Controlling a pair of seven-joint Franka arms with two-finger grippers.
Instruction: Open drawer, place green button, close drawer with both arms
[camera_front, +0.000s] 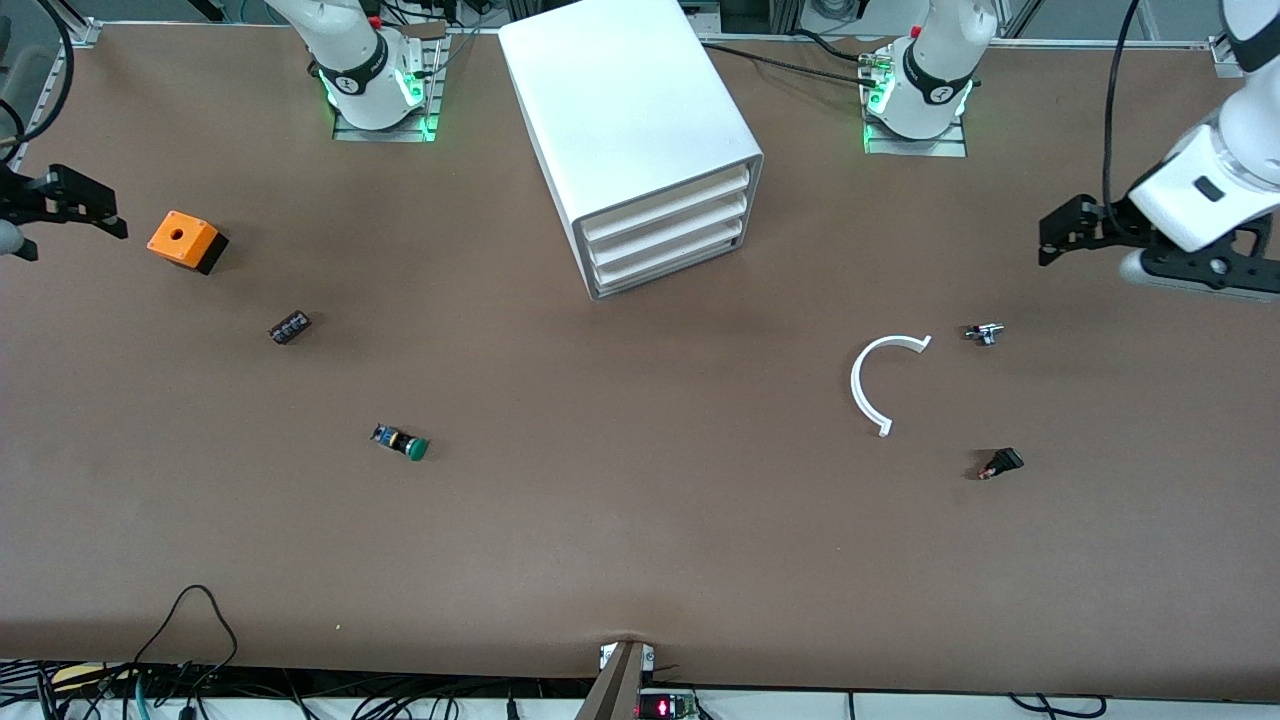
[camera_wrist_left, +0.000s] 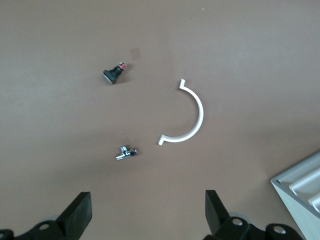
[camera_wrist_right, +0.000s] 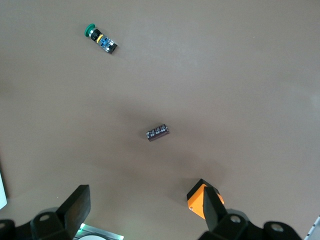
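The white cabinet (camera_front: 640, 130) stands at the table's middle, near the arms' bases. All three fronts are shut; the drawer (camera_front: 672, 268) is the lowest one. A corner of the cabinet shows in the left wrist view (camera_wrist_left: 300, 192). The button (camera_front: 401, 442) lies on its side on the table toward the right arm's end, nearer the front camera than the cabinet; it also shows in the right wrist view (camera_wrist_right: 100, 39). My left gripper (camera_front: 1050, 240) (camera_wrist_left: 147, 200) is open and empty over the left arm's end of the table. My right gripper (camera_front: 85, 215) (camera_wrist_right: 145, 195) is open and empty over the right arm's end, beside the orange cube.
An orange cube (camera_front: 183, 240) (camera_wrist_right: 196, 202) and a small black block (camera_front: 289, 327) (camera_wrist_right: 157, 133) lie toward the right arm's end. A white half ring (camera_front: 875, 380) (camera_wrist_left: 192, 115), a small metal part (camera_front: 984, 333) (camera_wrist_left: 126, 152) and a black part with reddish tip (camera_front: 1000, 464) (camera_wrist_left: 114, 74) lie toward the left arm's end.
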